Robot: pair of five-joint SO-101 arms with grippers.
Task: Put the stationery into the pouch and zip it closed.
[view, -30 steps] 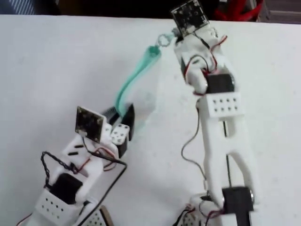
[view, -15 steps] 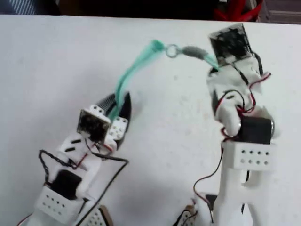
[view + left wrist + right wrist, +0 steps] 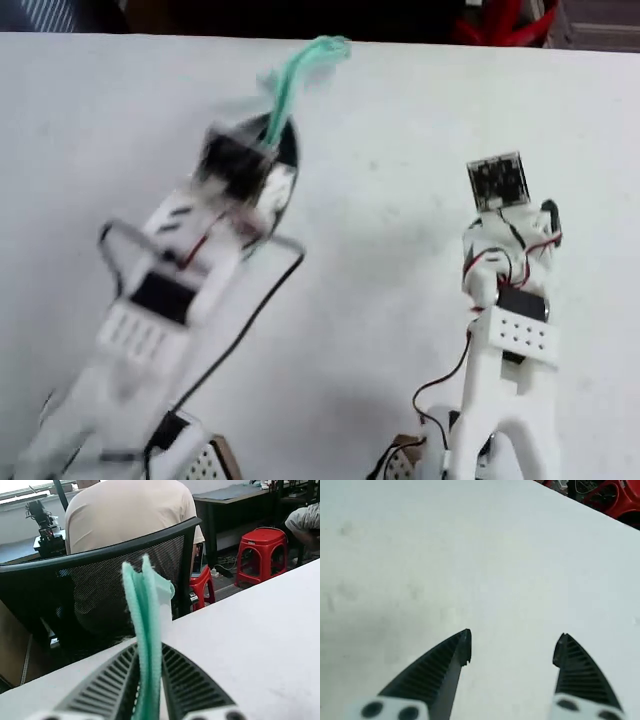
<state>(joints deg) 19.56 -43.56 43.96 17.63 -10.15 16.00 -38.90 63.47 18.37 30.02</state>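
My left gripper (image 3: 148, 652) is clamped on the green zip edge of the pouch (image 3: 142, 595), which juts beyond its tips, probably to steady it. My right gripper (image 3: 514, 647) hangs wide open, empty, above the surface (image 3: 470, 545).

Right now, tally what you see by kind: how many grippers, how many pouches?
Grippers: 2, the left gripper and the right gripper.
Pouches: 1, the pouch, pinched by its teal edge in the left gripper.
Total: 3.
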